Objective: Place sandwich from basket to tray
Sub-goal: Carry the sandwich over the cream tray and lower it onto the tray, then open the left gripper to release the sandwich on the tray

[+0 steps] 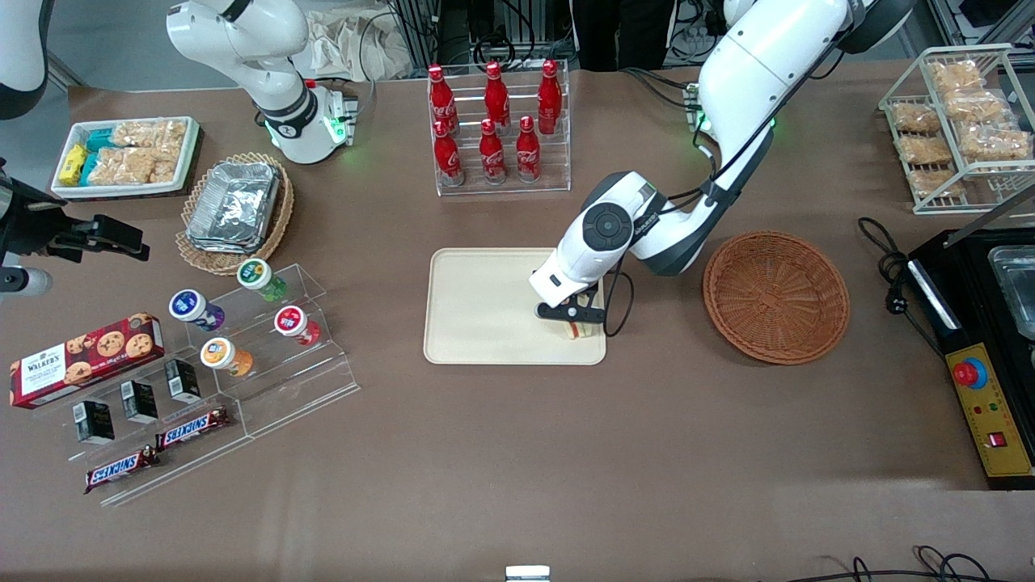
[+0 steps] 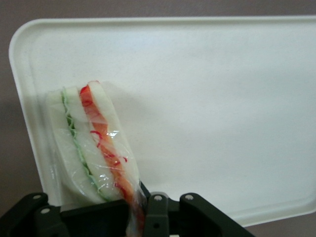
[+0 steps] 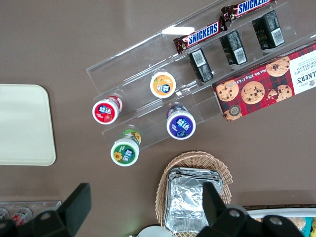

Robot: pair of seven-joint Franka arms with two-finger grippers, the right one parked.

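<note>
The sandwich (image 2: pixel 91 143), a plastic-wrapped white wedge with red-orange and green layers, is pinched at one end by my gripper (image 2: pixel 136 217), which is shut on it. In the front view the gripper (image 1: pixel 574 317) hangs low over the cream tray (image 1: pixel 485 307), near the tray's corner closest to the basket and the front camera. Only a sliver of the sandwich (image 1: pixel 575 330) shows under the fingers there. Whether it touches the tray (image 2: pixel 222 98) I cannot tell. The reddish-brown basket (image 1: pixel 776 295) lies beside the tray toward the working arm's end, with nothing in it.
A rack of red cola bottles (image 1: pixel 497 129) stands farther from the front camera than the tray. A clear stepped stand with cups and snacks (image 1: pixel 259 323) and a tan basket of foil containers (image 1: pixel 234 210) lie toward the parked arm's end. A black machine (image 1: pixel 986 339) flanks the basket.
</note>
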